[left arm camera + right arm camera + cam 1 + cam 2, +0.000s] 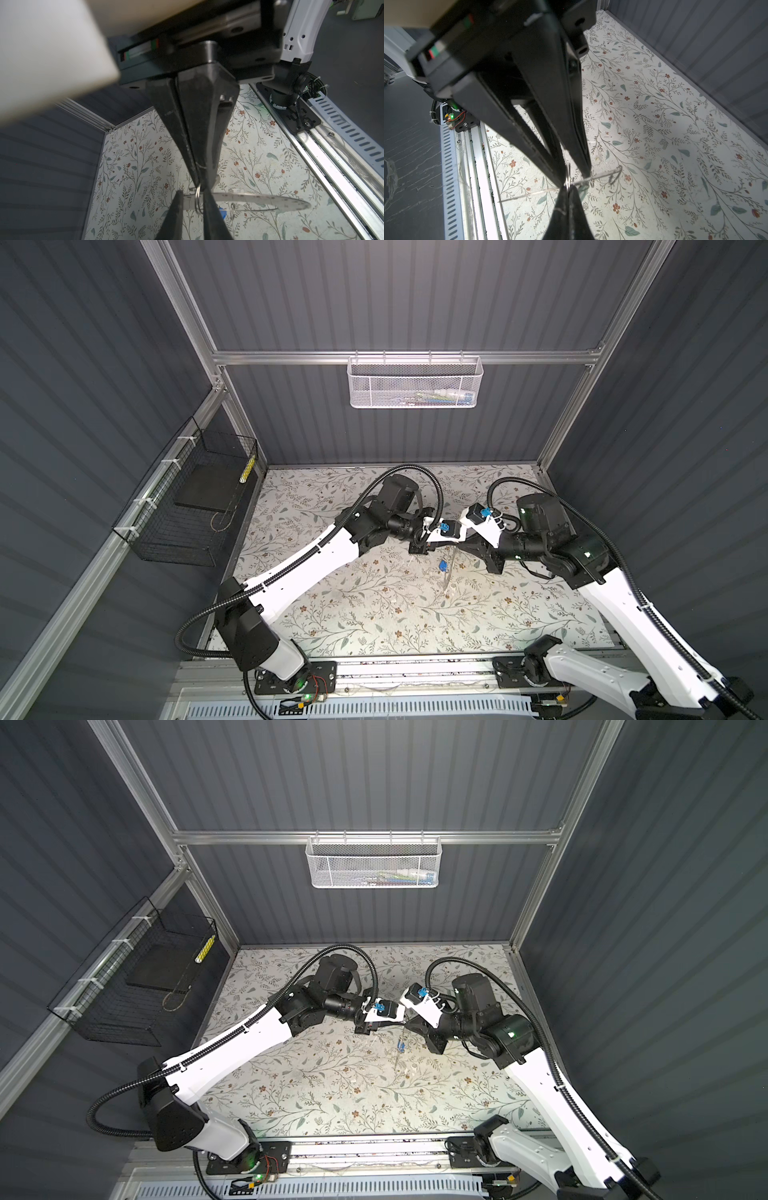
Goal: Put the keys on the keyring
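Left wrist view gives the clearest reading. Above the floral desk [259, 158], the keyring [270, 200] is held clear of the surface, and both grippers meet at one spot on its rim. The right gripper [199, 180] is pinched shut on a small split ring [198, 202] that loops through the keyring's rim. The left gripper [192, 196] has its fingers a little apart, one on either side of that rim; I cannot tell whether they press it. Under the keyring hangs a blue-headed key [222, 213], so one key seems to be on already. The second key looks left to do. A pale sliver [448, 585] just below the keyring in a top view may be it, but it is too small to be sure. Right wrist view shows the keyring only edge-on, as a thin line, and no key. Both top views show the blue-headed key but not the split ring.
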`<act>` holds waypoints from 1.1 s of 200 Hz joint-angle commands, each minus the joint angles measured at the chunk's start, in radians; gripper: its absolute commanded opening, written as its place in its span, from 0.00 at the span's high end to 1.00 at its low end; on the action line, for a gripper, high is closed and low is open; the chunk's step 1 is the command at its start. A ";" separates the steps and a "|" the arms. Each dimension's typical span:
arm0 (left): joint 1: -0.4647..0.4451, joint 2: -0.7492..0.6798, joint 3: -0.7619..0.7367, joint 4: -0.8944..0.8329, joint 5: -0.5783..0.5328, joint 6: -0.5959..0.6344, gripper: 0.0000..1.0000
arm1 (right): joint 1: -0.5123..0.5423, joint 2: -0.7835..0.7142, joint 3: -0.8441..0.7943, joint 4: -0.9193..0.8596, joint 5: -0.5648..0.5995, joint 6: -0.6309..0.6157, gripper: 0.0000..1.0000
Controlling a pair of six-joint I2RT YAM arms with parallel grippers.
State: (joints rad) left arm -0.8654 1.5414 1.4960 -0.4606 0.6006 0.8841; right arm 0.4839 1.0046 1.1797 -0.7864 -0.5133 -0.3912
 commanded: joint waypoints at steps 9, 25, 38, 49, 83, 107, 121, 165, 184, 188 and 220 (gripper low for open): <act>-0.007 0.021 0.041 -0.042 -0.009 0.019 0.84 | -0.003 0.005 0.039 0.002 -0.027 -0.018 1.00; -0.007 0.026 0.047 -0.048 -0.004 0.021 0.86 | -0.003 0.009 0.044 0.001 -0.031 -0.027 1.00; -0.009 0.031 0.053 -0.054 -0.002 0.021 0.88 | -0.002 0.011 0.047 0.002 -0.031 -0.034 1.00; -0.009 0.034 0.058 -0.065 0.000 0.026 0.91 | -0.002 0.011 0.047 0.004 -0.028 -0.040 1.00; -0.008 0.056 0.086 -0.117 0.040 0.042 1.00 | -0.002 0.002 0.046 0.031 -0.018 -0.071 1.00; -0.007 0.068 0.105 -0.135 0.076 0.020 1.00 | -0.002 -0.010 0.041 0.062 0.005 -0.092 0.97; -0.002 0.067 0.103 -0.121 0.085 -0.015 1.00 | -0.002 -0.040 0.020 0.090 0.035 -0.107 0.87; 0.084 -0.013 -0.038 0.219 0.201 -0.318 1.00 | -0.004 -0.178 -0.114 0.191 0.186 -0.082 0.68; 0.102 -0.034 -0.072 0.329 0.237 -0.408 1.00 | -0.003 -0.246 -0.204 0.262 0.234 -0.044 0.64; 0.101 -0.039 -0.072 0.343 0.238 -0.417 1.00 | -0.004 -0.258 -0.221 0.280 0.235 -0.035 0.63; 0.101 -0.058 -0.138 0.435 0.229 -0.490 1.00 | -0.002 -0.290 -0.281 0.365 0.221 0.006 0.63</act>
State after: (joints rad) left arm -0.7555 1.5318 1.3830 -0.1761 0.7868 0.5167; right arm 0.4786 0.7170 0.9241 -0.5247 -0.3126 -0.4282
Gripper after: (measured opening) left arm 0.046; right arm 0.372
